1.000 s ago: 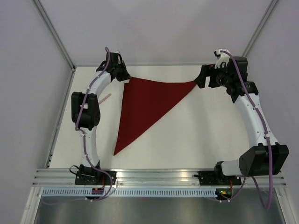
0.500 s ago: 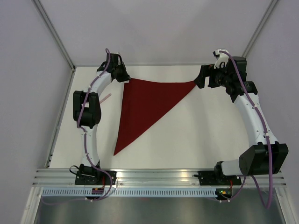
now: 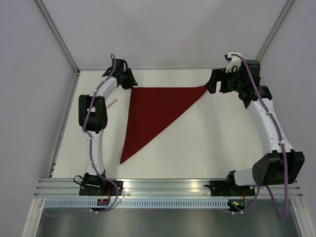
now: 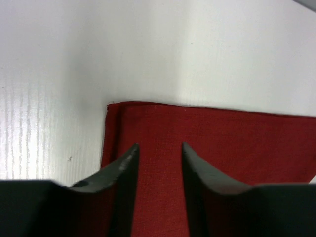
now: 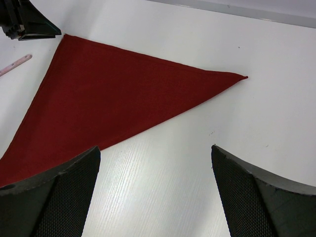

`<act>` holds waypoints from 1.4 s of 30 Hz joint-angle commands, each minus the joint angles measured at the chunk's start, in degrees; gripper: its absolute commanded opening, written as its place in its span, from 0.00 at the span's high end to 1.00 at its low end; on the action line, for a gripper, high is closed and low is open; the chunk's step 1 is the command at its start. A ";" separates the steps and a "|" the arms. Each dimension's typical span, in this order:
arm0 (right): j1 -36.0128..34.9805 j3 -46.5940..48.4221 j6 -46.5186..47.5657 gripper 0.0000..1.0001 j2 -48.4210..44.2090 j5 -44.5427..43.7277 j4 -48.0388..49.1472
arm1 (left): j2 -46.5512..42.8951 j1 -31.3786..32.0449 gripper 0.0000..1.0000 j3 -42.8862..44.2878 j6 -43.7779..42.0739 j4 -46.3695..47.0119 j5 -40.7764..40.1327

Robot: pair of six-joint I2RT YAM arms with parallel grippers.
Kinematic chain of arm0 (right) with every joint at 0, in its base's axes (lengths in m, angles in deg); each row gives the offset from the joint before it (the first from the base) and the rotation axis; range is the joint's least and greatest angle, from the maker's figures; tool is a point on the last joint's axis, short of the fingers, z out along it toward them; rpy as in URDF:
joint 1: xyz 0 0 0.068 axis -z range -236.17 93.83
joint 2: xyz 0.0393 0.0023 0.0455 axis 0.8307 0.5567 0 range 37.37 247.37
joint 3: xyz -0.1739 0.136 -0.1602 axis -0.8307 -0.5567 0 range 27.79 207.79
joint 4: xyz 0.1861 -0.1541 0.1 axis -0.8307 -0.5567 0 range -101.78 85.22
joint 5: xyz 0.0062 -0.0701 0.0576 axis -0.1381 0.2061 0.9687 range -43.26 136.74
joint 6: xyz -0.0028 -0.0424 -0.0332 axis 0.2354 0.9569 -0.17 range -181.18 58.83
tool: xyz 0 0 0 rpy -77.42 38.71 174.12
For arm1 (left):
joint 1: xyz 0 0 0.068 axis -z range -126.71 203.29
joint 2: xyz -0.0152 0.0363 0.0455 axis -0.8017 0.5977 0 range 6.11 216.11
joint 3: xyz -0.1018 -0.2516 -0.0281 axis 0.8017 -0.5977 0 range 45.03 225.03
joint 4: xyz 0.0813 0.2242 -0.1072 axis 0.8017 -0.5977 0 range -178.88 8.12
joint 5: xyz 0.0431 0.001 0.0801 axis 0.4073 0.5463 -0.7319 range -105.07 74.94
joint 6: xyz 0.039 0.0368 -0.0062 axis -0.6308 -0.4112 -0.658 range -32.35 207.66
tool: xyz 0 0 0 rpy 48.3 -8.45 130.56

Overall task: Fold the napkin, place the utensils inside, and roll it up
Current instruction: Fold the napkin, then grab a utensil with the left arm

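The dark red napkin (image 3: 153,111) lies folded into a triangle on the white table, one point toward the near edge. My left gripper (image 3: 131,84) hovers at its far left corner. In the left wrist view this gripper (image 4: 159,145) is open, and the flat napkin corner (image 4: 222,143) shows between the fingers. My right gripper (image 3: 211,85) is by the napkin's right tip. It stands wide open (image 5: 154,148) over bare table, with the napkin (image 5: 108,94) ahead of it. A pink utensil is partly in view.
A slim pink utensil (image 3: 111,102) lies on the table left of the napkin, beside the left arm, and also shows in the right wrist view (image 5: 15,64). Grey walls close in the table (image 3: 222,143). A metal rail (image 3: 168,185) runs along the near edge.
My left gripper has opened and let go of the napkin's far left corner, which now lies flat. The right arm has not moved.
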 commanded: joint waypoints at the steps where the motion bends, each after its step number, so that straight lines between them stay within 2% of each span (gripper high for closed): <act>1: -0.35 1.02 -0.06 0.02 0.43 -1.13 -0.69 | -0.25 -1.35 0.53 1.61 -0.15 0.28 -2.56; 4: -0.27 0.85 -0.06 0.02 0.43 -1.13 -0.69 | -3.76 -1.97 0.36 -2.15 -0.24 2.12 -6.95; 6: -0.35 0.76 0.12 0.02 0.34 -1.04 -0.69 | -8.06 -2.32 0.34 -4.89 0.20 2.74 -9.33; 9: -0.44 0.58 0.29 0.02 0.43 -0.77 -0.60 | -14.11 -2.32 0.34 -14.08 4.32 2.83 -15.65; 13: -0.70 0.58 0.47 0.02 0.43 -0.25 -0.78 | -21.15 -2.32 0.39 -25.16 15.55 2.91 -24.78; 16: -0.79 0.32 0.38 0.02 0.17 -0.07 -0.60 | -25.46 -2.32 0.42 -32.20 24.59 2.91 -29.18; 19: -0.88 0.32 0.47 0.02 0.08 0.19 -0.69 | -27.93 -2.32 0.45 -35.48 32.59 1.34 -32.35; 23: -0.88 -0.03 0.47 0.02 0.26 0.98 -0.43 | -28.82 -2.32 0.46 -35.31 43.07 -8.48 -37.89; 24: -0.88 -0.03 0.55 0.02 0.26 1.33 -0.43 | -28.73 -2.32 0.45 -34.53 47.88 -10.25 -39.90; 28: -1.06 -0.03 0.47 0.02 0.34 1.68 -0.52 | -27.77 -2.50 0.43 -32.50 53.89 -14.92 -42.91; 42: -1.32 -0.56 0.47 0.02 1.05 3.53 -0.43 | -17.93 -4.95 0.38 -23.71 73.31 -25.21 -38.26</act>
